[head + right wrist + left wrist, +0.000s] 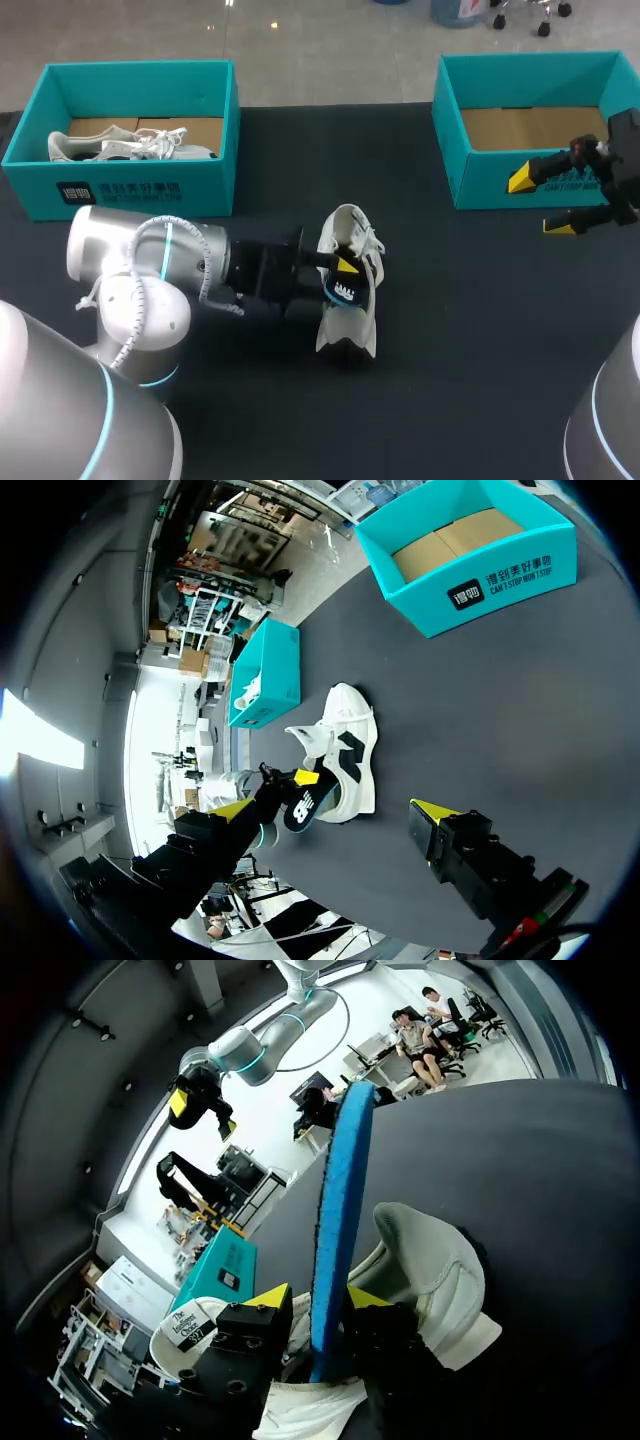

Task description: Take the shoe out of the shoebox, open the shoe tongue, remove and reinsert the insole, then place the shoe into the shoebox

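- Head view first: the shoe [348, 300] is out of its box and standing on the dark bench [480, 330], roughly between the two teal boxes, so I'd call step one done.
- Your left jaws reach in from the left and are pinching the insole [343, 290] right at the shoe's opening. The tongue looks folded back out of the way, but I wouldn't swear to it from up here.
- The left shoebox [130, 185] has another pale shoe [110, 145] in it. The right shoebox [480, 180] shows only its cardboard floor.
- Your right jaws are spread with nothing in them, hanging just in front of the right shoebox.
- Left wrist view: the blue insole [340, 1190] stands on edge, clamped between the two yellow fingertips [268, 1295]. Its lower end sits at the mouth of the shoe [440, 1270] and most of it sticks out.
- Right wrist view: your right jaws are wide apart and idle. The shoe [355, 745] stands on its sole well ahead of them, with the insole [303, 808] poking out at the left jaws.
- My read is you're about midway, on the insole step. One moment can't tell you whether it's coming out or going back in.
- What's left: seat the insole flat, then put the shoe into a shoebox.
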Controlling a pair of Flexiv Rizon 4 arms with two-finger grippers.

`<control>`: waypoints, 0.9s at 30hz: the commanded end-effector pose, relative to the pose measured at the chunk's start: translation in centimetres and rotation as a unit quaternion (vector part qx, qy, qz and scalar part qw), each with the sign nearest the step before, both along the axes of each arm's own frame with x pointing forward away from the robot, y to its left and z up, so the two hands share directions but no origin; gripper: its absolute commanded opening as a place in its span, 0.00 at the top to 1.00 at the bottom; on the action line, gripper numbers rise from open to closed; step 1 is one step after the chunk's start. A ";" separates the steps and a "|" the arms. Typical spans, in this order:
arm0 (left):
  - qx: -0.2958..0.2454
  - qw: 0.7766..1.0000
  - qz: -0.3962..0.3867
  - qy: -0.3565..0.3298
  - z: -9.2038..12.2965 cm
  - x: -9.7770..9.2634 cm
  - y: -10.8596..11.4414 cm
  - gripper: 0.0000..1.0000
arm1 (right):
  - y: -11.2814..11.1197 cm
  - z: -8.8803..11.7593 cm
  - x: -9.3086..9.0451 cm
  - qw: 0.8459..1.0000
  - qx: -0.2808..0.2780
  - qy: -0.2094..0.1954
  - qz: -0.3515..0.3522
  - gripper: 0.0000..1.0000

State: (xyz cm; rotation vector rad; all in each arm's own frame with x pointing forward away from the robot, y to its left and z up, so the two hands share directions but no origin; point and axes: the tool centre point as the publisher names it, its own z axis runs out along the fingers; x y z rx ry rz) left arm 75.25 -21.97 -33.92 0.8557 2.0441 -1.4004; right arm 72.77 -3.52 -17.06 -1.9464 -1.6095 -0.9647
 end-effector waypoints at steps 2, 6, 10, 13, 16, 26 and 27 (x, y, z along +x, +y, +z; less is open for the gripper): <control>0.007 1.000 0.001 -0.007 1.0 -1.3 1.1 0.66 | 0.0 0.0 0.0 1.000 -0.001 0.001 -0.001 0.00; 0.018 1.000 -0.006 -0.003 0.9 -1.7 1.3 0.95 | 0.0 0.0 0.0 1.000 -0.001 0.001 -0.001 0.00; 0.020 1.000 -0.002 -0.002 0.3 -1.3 1.1 1.00 | 0.0 0.0 0.0 1.000 -0.001 0.001 -0.001 0.00; 0.022 1.000 0.003 -0.007 0.0 -0.7 0.9 1.00 | 0.0 0.0 0.0 1.000 -0.001 0.001 -0.001 0.00; 0.023 1.000 0.006 -0.012 -0.5 -0.1 0.6 1.00 | 0.0 0.0 0.0 1.000 -0.001 0.001 -0.001 0.00; 0.020 1.000 0.007 -0.012 -1.1 1.7 0.0 1.00 | 0.0 0.0 0.0 1.000 -0.001 0.001 -0.001 0.00; 0.019 1.000 0.009 -0.011 -1.1 1.8 0.0 1.00 | 0.0 0.0 0.0 1.000 -0.001 0.001 -0.001 0.00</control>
